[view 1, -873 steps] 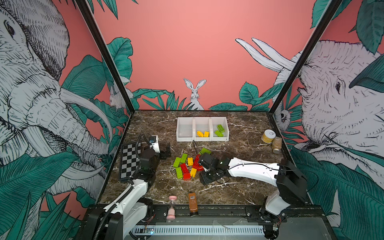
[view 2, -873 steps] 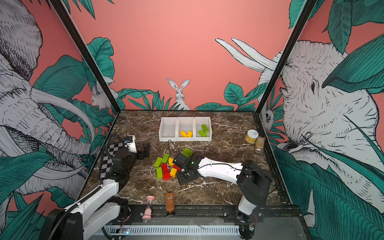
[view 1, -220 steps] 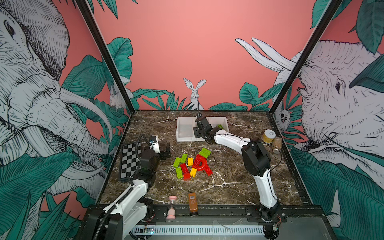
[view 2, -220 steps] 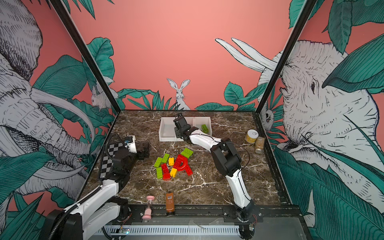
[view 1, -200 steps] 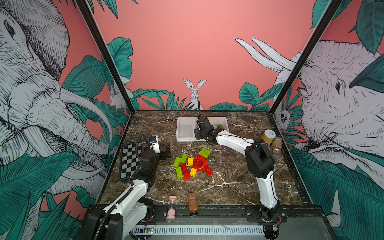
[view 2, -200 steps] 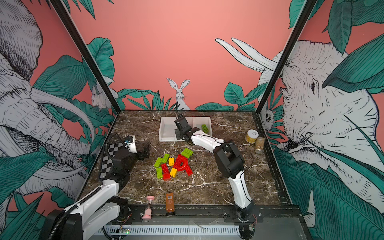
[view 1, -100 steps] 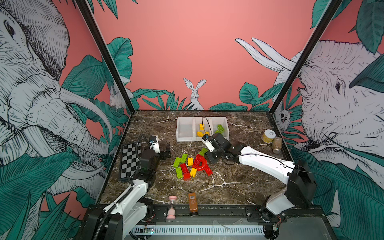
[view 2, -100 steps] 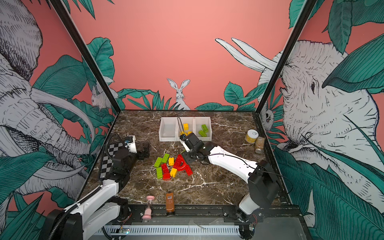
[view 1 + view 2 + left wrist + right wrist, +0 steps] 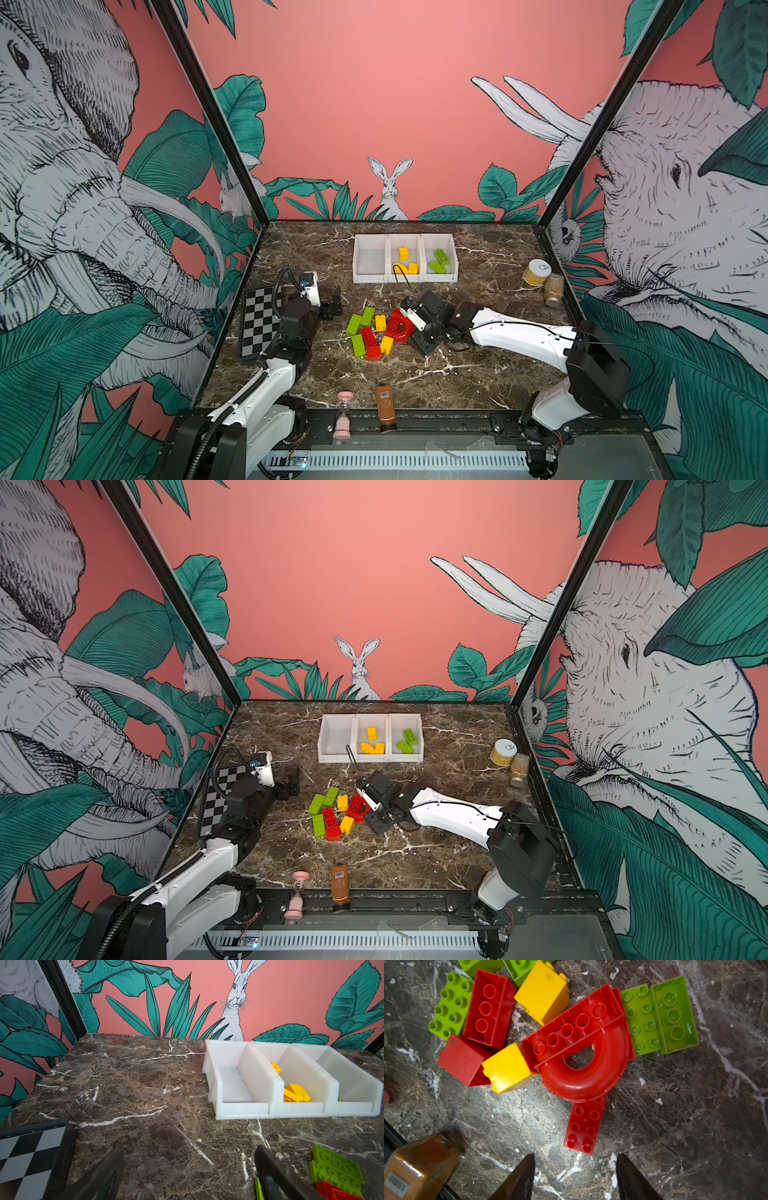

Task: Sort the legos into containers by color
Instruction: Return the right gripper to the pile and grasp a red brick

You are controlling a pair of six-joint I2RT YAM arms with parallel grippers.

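Right fingers (image 9: 517,1180) came back from containers (image 9: 370,277) to legos (image 9: 583,1080).

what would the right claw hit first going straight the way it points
Likely the flat red plate poking out under the red arch, straight ahead of the open right claw; depth is unclear.

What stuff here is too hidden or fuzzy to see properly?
- Right wrist view: the picture's edge cuts off the brown bottle.
- Right wrist view: the red arch covers part of the flat red lego under it.
- Left wrist view: a divider wall hides most of the end container.
- In a top view: the label on the yellow jar is too small to read.
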